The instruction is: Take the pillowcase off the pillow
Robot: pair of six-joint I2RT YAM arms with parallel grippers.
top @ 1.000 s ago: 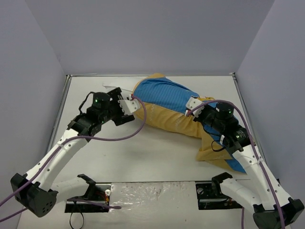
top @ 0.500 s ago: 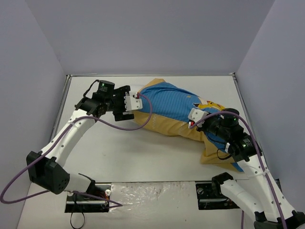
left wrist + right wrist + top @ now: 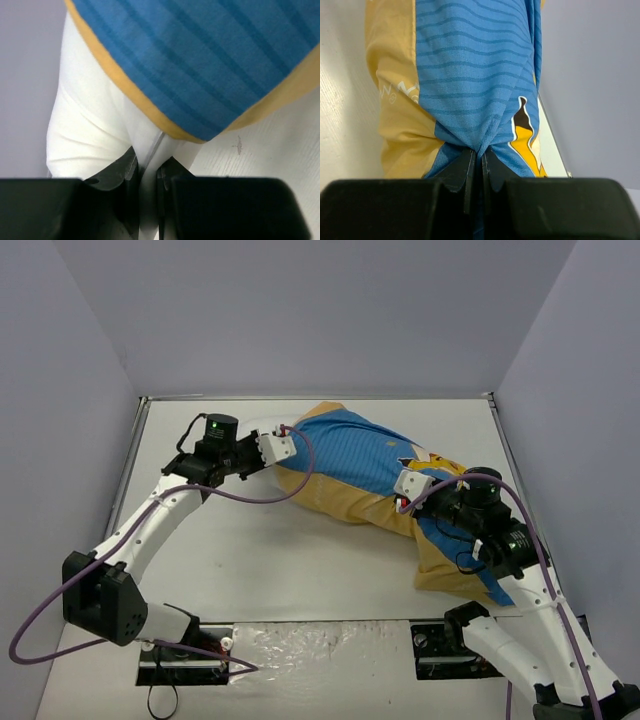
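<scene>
The pillowcase (image 3: 350, 455), blue pinstriped with mustard-yellow parts, lies across the back of the table from the middle to the right. In the left wrist view the white pillow (image 3: 95, 120) pokes out from under the pillowcase's (image 3: 200, 60) yellow-edged opening. My left gripper (image 3: 148, 172) is shut on a fold of that white pillow corner. In the top view the left gripper (image 3: 276, 446) sits at the cover's left end. My right gripper (image 3: 481, 155) is shut on bunched blue pillowcase (image 3: 470, 75) fabric and sits near the cover's right part (image 3: 408, 484).
The white table (image 3: 250, 550) is boxed in by grey walls at the back and on both sides. Loose yellow and blue fabric (image 3: 455, 575) trails under the right arm toward the near right. The arm bases (image 3: 320, 650) stand at the near edge.
My left gripper moved up to the cover's left end and shut on the white pillow corner. The right gripper stayed shut on the fabric, which shifted slightly.
</scene>
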